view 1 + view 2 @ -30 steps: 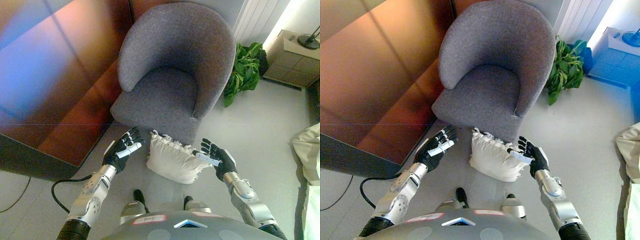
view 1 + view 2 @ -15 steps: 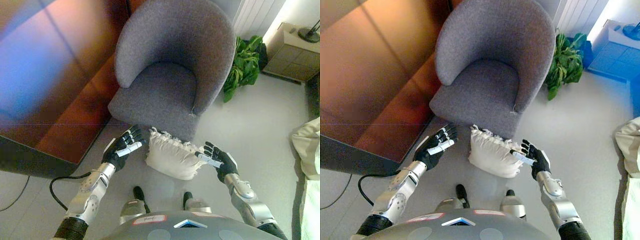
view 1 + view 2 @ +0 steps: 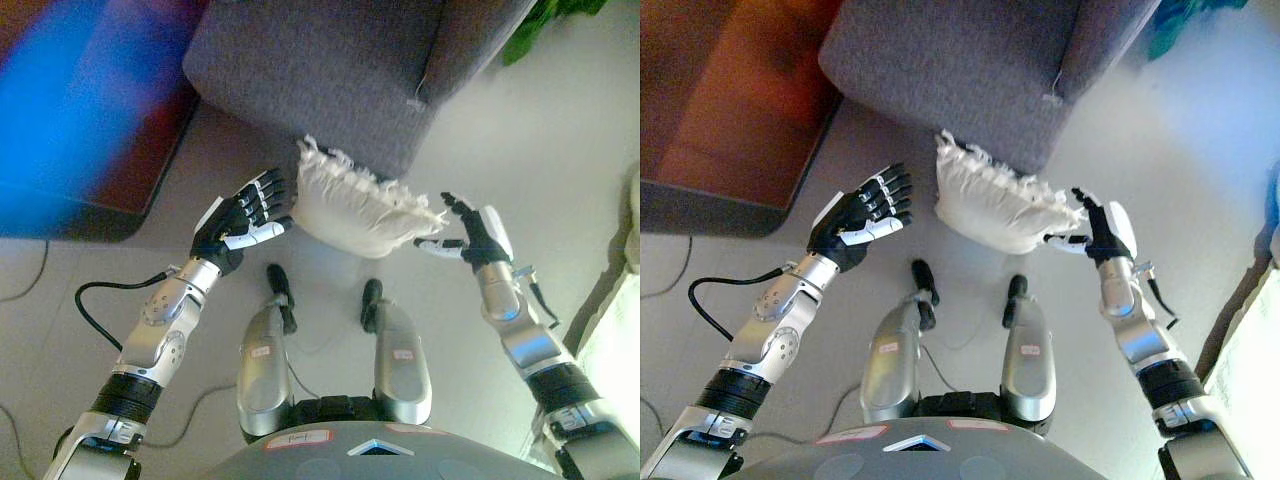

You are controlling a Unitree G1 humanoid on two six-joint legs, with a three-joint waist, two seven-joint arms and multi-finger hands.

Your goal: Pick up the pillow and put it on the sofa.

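A cream pillow [image 3: 355,202] with a fringed edge lies on the floor against the front of the grey armchair [image 3: 330,70]. My left hand [image 3: 243,218] is open, palm toward the pillow, just left of it with a small gap. My right hand [image 3: 470,235] is open at the pillow's right end, its fingertips at or very near the corner. The same scene shows in the right eye view, with the pillow [image 3: 990,195] between the left hand [image 3: 862,212] and the right hand [image 3: 1095,232].
A dark red-brown cabinet [image 3: 710,100] stands at the left on the grey floor. A green plant [image 3: 555,15] shows at the top right. Pale bedding [image 3: 625,350] lies along the right edge.
The camera has tilted down, so the armchair now fills only the top. Both hands sit lower and closer beside the pillow, the right one now at its corner.
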